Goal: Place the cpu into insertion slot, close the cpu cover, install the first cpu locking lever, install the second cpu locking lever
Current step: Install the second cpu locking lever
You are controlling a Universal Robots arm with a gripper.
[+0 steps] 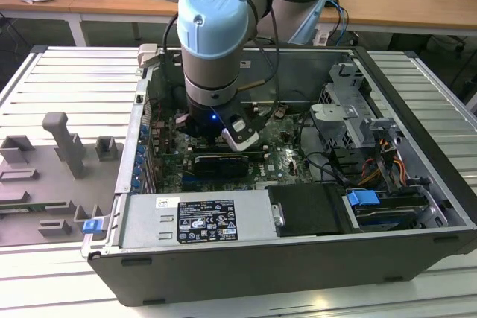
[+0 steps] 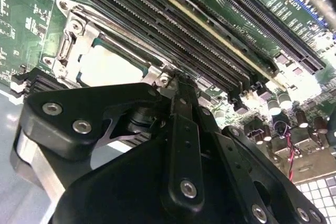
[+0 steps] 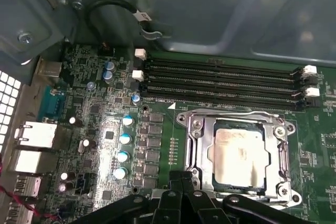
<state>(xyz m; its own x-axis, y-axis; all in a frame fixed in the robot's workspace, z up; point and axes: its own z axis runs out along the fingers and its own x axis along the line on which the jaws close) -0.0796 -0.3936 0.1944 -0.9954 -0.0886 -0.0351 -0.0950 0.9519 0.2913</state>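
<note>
The cpu (image 3: 240, 153) lies flat in the insertion slot (image 3: 283, 190), its pale metal face showing through the window of the cpu cover (image 3: 233, 118). That silvery frame is down over the chip. In the second wrist view the cpu (image 2: 107, 67) and the cpu cover (image 2: 79, 30) sit just beyond my gripper (image 2: 177, 80). My gripper (image 3: 181, 178) is shut with nothing visible between its fingers, its tip at the socket's edge near one corner. The locking levers lie down along the socket frame. In the exterior view the arm (image 1: 216, 35) reaches down into the computer case.
Several long black memory slots (image 3: 220, 80) run beside the socket, with a row of capacitors (image 3: 125, 145) on the other side. The grey case wall (image 3: 210, 14) rises behind. A long black card (image 1: 220, 163), the power supply (image 1: 201, 217) and a drive cage (image 1: 350, 117) crowd the case.
</note>
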